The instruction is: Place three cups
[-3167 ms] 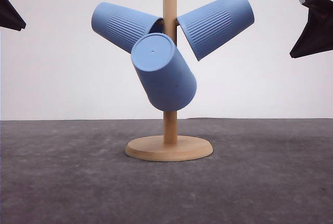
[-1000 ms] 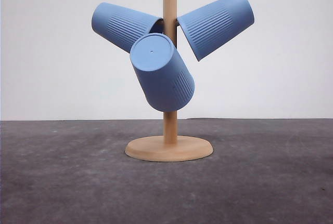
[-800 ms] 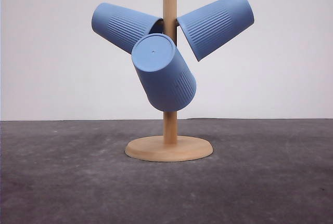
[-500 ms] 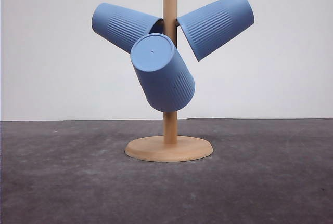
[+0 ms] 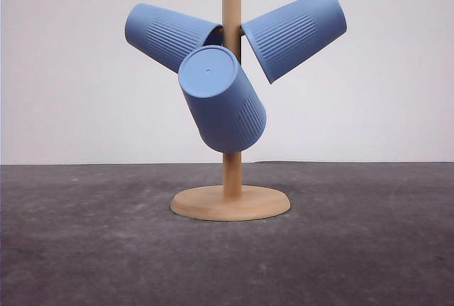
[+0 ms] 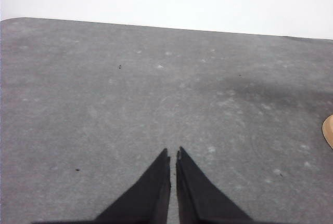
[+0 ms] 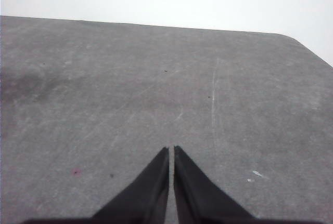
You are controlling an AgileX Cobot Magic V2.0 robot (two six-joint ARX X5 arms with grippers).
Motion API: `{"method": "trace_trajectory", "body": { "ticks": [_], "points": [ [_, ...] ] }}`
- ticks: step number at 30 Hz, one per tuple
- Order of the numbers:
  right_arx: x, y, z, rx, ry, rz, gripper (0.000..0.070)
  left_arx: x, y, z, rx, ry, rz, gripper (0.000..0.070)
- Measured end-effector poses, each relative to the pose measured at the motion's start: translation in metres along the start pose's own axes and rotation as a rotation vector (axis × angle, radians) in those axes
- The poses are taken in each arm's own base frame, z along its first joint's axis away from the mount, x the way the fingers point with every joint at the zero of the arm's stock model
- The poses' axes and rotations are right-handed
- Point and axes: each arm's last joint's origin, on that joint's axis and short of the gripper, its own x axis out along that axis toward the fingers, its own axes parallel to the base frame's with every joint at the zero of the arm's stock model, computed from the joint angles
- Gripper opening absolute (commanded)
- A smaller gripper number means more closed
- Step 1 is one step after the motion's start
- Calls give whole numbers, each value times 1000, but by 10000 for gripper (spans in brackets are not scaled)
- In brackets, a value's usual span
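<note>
Three light-blue ribbed cups hang mouth-inward on a wooden stand in the front view. One cup (image 5: 169, 34) points up and left, another cup (image 5: 296, 33) points up and right, and the third cup (image 5: 223, 100) faces me with its flat base showing. My left gripper (image 6: 173, 153) is shut over bare grey table, nothing between its black fingers. My right gripper (image 7: 171, 150) is likewise shut over bare table.
The wooden stand has a tall post (image 5: 231, 171) and a round base (image 5: 230, 203) on the grey table. A sliver of that base (image 6: 328, 131) shows in the left wrist view. A white wall stands behind the table's far edge.
The two black grippers that showed at the front view's upper corners 3.2 s ago have left that view. The front cup has been rocking slightly on its peg.
</note>
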Motion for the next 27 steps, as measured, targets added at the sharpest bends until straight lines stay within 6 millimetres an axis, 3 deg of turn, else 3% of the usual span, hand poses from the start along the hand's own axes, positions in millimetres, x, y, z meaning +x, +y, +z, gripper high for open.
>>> {"method": "trace_trajectory", "body": {
  "ticks": [27],
  "points": [
    [0, 0, 0, 0, 0, 0, 12, 0, 0, 0, 0, 0, 0, 0]
  ]
}}
